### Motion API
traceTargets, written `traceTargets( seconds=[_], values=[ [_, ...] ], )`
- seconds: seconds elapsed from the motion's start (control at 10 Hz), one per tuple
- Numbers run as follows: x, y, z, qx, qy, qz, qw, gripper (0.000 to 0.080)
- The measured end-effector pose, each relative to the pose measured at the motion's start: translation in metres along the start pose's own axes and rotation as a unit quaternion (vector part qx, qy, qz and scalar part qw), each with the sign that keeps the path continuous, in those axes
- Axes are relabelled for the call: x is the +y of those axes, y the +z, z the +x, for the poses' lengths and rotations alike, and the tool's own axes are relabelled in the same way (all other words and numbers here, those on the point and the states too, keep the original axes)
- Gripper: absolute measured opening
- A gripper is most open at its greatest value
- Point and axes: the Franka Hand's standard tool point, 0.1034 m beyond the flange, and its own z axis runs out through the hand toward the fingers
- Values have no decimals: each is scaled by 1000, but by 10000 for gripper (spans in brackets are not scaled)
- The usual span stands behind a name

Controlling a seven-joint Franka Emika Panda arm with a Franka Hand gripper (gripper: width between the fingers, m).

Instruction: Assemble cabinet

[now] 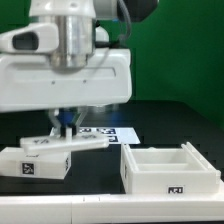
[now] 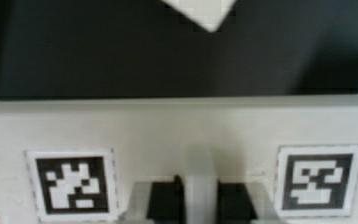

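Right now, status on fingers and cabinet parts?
Fingers shut, holding tagged white panel up. Open box apart, exterior view's right. Marker board behind, not blocking.

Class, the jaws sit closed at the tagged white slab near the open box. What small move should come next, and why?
Probably a short, straight lift. The wrist view shows the jaws shut on a thin strip of the white slab, so a grip seems made. The slab is already held up over the left tagged box, and must stay clear of the boxes when travelling.
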Motion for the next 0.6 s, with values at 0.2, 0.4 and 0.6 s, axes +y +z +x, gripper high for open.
traceTargets(
  seconds=[0.2,0.4,0.6],
  values=[
    [1,4,-15,17,55,-6,998,64],
    [0,4,-14,18,53,-6,998,64],
    [-27,-6,-1,14,-26,-6,1000,64]
  ],
)
